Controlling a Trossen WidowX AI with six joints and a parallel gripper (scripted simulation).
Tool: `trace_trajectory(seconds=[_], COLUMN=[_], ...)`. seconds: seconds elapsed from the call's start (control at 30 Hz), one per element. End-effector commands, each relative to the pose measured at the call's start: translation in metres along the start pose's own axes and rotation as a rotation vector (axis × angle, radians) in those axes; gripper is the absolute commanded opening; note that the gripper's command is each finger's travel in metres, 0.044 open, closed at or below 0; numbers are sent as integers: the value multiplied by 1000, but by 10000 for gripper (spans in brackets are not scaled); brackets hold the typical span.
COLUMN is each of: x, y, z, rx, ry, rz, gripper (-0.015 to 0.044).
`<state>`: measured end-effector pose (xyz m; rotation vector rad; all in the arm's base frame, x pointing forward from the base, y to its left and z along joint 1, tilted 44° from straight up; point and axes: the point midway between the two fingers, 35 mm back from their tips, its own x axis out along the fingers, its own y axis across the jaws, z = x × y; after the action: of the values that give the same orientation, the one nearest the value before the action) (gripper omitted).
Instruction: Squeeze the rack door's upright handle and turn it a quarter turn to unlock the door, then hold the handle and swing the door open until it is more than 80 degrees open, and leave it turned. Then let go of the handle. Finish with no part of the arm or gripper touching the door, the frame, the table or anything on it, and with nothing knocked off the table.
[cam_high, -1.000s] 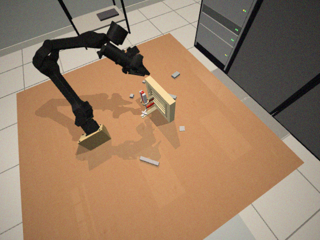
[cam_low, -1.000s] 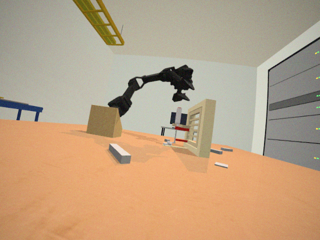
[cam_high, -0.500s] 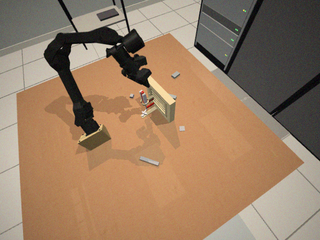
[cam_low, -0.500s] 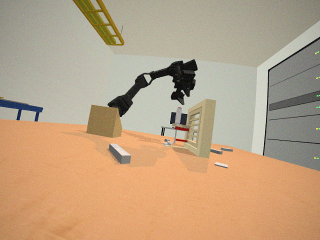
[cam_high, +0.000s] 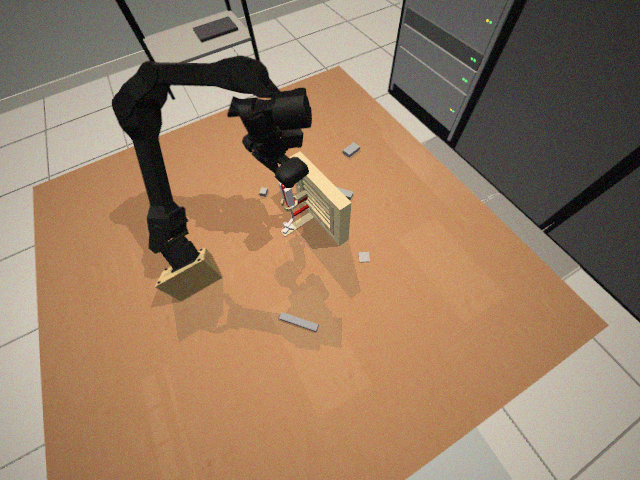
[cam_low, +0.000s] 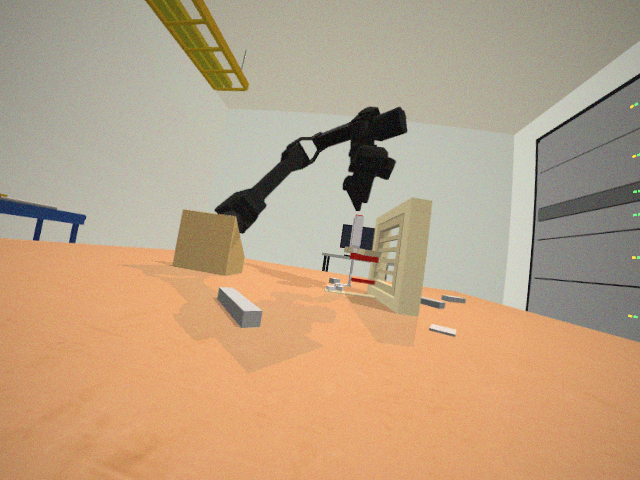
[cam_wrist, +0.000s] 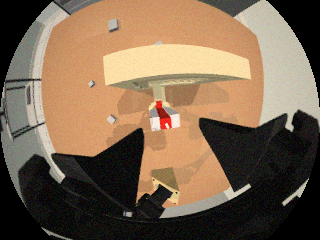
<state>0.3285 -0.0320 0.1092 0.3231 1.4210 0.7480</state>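
The cream rack frame (cam_high: 342, 224) (cam_low: 417, 258) (cam_wrist: 175, 62) stands upright on the table. Its slatted door (cam_high: 319, 205) (cam_low: 378, 281) looks shut, in line with the frame. The white and red handle (cam_high: 289, 197) (cam_low: 356, 232) (cam_wrist: 164, 119) stands upright in front of the door on a cream arm, with red bars beside it. My gripper (cam_low: 357, 208) (cam_wrist: 171, 127) points down just above the handle top, open. In the wrist view the handle top shows between and slightly beyond the fingertips, with space on both sides. In the top view the gripper hides part of the handle top.
A long grey block (cam_high: 298, 321) (cam_low: 240, 307) lies on the near side. Other small grey blocks lie around the frame, one (cam_high: 364, 256) (cam_low: 443, 330) near its front end, one (cam_high: 351, 149) (cam_wrist: 113, 25) behind it, and one (cam_high: 263, 191) beside the handle. The arm's wedge base (cam_high: 191, 283) (cam_low: 204, 240) stands left.
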Motion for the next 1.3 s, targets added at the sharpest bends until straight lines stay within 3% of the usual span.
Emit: trace_trajectory(seconds=[0.0,1.27], x=[-1,50], y=[-1,4], z=[0,-3], rx=[23,42], ry=[14,76], rz=[70,93], gripper=[298,298])
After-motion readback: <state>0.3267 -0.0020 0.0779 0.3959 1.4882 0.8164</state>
